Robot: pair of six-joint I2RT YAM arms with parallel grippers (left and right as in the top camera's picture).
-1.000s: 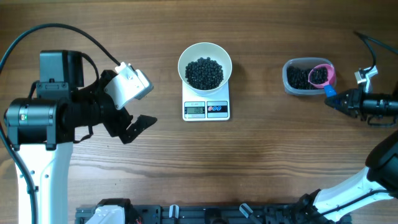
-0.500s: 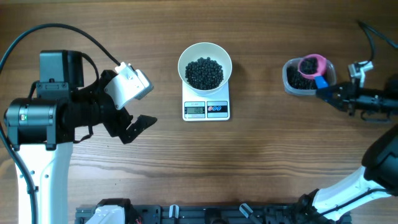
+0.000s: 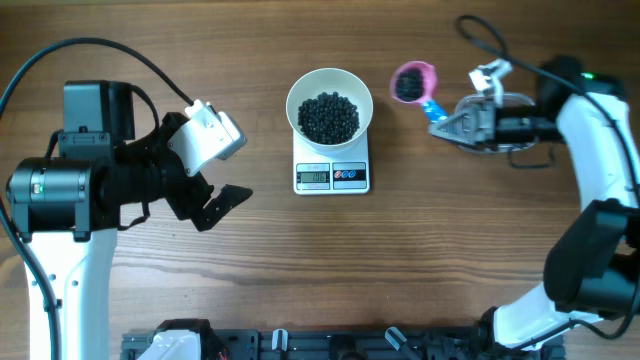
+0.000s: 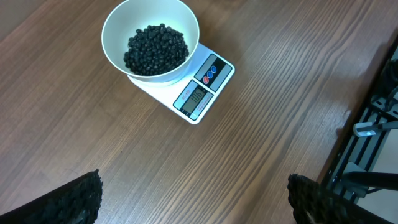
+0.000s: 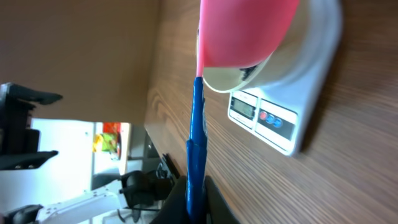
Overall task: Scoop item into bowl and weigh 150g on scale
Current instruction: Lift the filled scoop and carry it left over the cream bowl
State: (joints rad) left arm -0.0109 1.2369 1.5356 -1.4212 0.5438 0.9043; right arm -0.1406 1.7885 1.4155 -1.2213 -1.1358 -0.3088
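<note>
The white bowl (image 3: 330,104) stands on the white scale (image 3: 332,175) at mid-table, holding a heap of black beads (image 3: 329,117). My right gripper (image 3: 447,122) is shut on the blue handle of the pink scoop (image 3: 411,81), which hangs in the air just right of the bowl with black beads in its cup. In the right wrist view the scoop (image 5: 249,31) is in front of the bowl (image 5: 305,43) and scale (image 5: 273,118), and the handle (image 5: 196,149) runs down between the fingers. My left gripper (image 3: 205,205) is open and empty, well left of the scale.
The clear plastic tub (image 3: 510,100) sits at the right, mostly hidden under my right arm. A black rail (image 3: 340,345) runs along the table's front edge. The left wrist view looks down on the bowl (image 4: 151,38), the scale (image 4: 199,93) and bare wood.
My right gripper has lifted the scoop out of the tub and carried it left and toward the table's far side, close to the bowl. The left arm has not moved.
</note>
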